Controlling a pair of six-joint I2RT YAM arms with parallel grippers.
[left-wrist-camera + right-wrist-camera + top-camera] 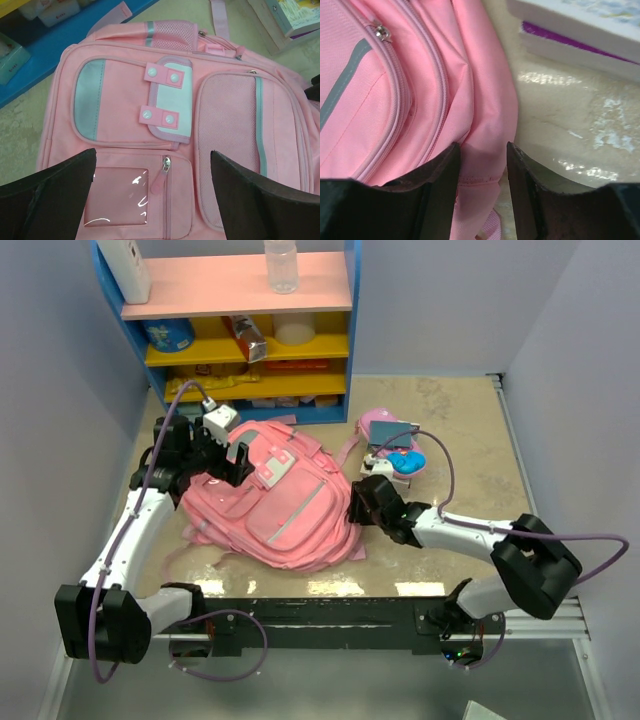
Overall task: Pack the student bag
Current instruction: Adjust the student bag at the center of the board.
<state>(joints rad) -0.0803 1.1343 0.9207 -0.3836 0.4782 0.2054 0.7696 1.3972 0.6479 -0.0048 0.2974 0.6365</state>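
The student bag (270, 505) lies flat on the table, a large pink backpack with grey-white trim. My left gripper (232, 462) hovers over its upper left part, open wide. In the left wrist view the left gripper (152, 152) frames a small front pocket of the bag (175, 100), with a clear window and a zip pull, and touches nothing. My right gripper (358, 502) sits at the bag's right edge. In the right wrist view the right gripper (482, 145) has narrowed onto a fold of the bag's side fabric (485, 120), which fills the gap at the fingertips.
A blue and yellow shelf unit (250, 340) stands behind the bag, with a clear bottle (281, 265) on top. To the bag's right lie a small pink pencil case (378, 423) and a stack of books (398, 445), also seen close by as books (580, 30). Walls close in both sides.
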